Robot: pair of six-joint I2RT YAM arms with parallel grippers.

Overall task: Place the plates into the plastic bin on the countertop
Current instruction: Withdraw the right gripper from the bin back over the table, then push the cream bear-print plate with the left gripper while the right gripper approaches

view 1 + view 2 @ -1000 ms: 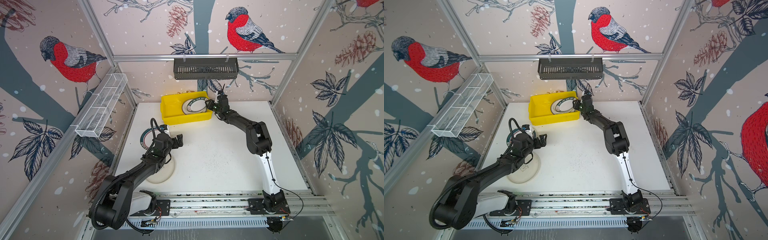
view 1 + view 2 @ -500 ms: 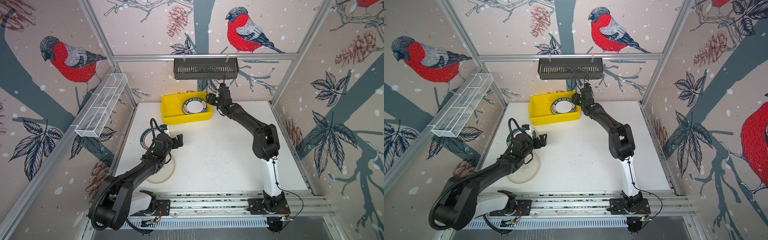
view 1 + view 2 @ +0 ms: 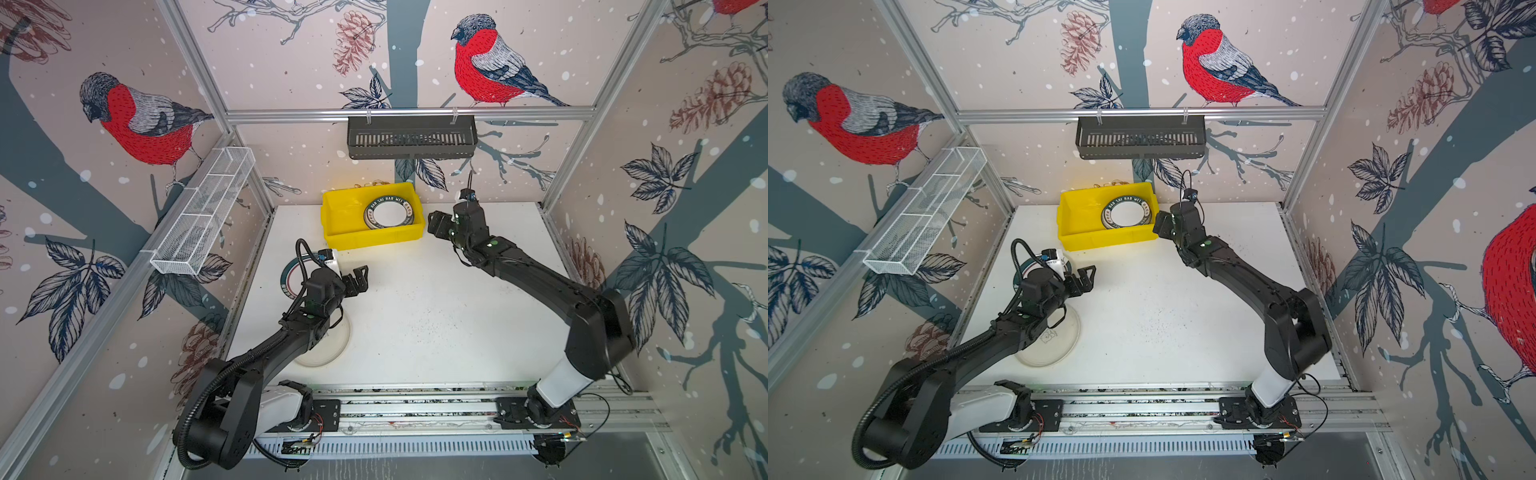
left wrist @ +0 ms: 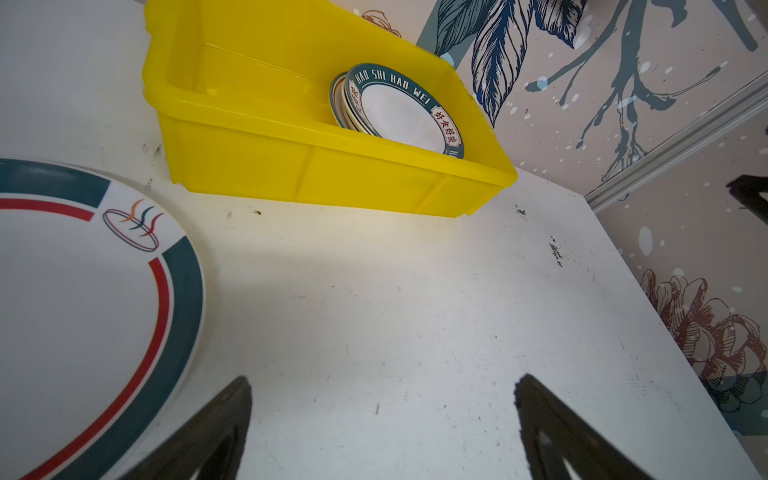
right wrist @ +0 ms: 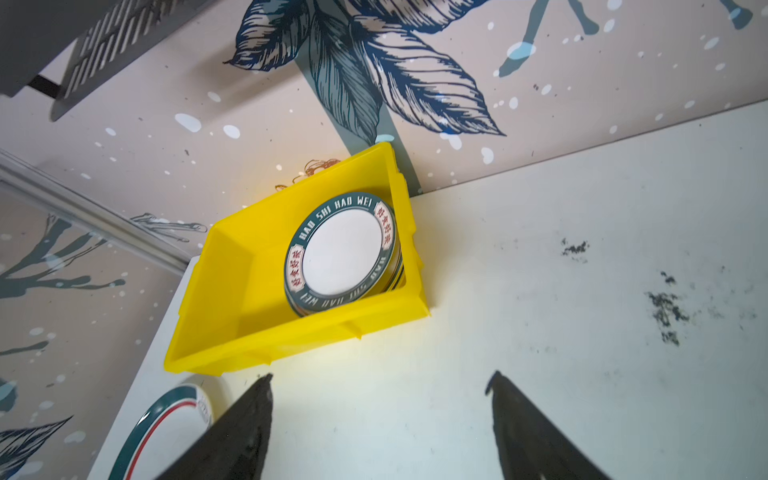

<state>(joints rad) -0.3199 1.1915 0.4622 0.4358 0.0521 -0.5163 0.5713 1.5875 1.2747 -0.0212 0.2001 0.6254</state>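
My right pincer [image 3: 436, 226] has drawn back from over the plastic bin [image 3: 365, 241] since a second ago and now hangs just beside its right end, jaws spread wide with nothing between them; the lettered plate [image 3: 388, 212] it hovered at then now lies in the bin. That plate, with its dark green rim and red characters, tops a stack of plates in the bin's right half in both top views. Rims of others show beneath it in the right wrist view [image 5: 343, 253], though I cannot count them. The bin's left half looks bare. The bin itself stands at the far edge of the surface [image 3: 436, 311], against the back wall. Outside it I can see two plates yet to go: a striped plate [image 4: 83, 291] with green and red bands near the left edge, and a plain cream plate [image 3: 1059, 345] nearer the rail, partly under my left arm. My left pincer [image 3: 359, 278] has not moved; it stands fully open and empty, just beside the striped plate. I judge the job mostly done, with those two left.
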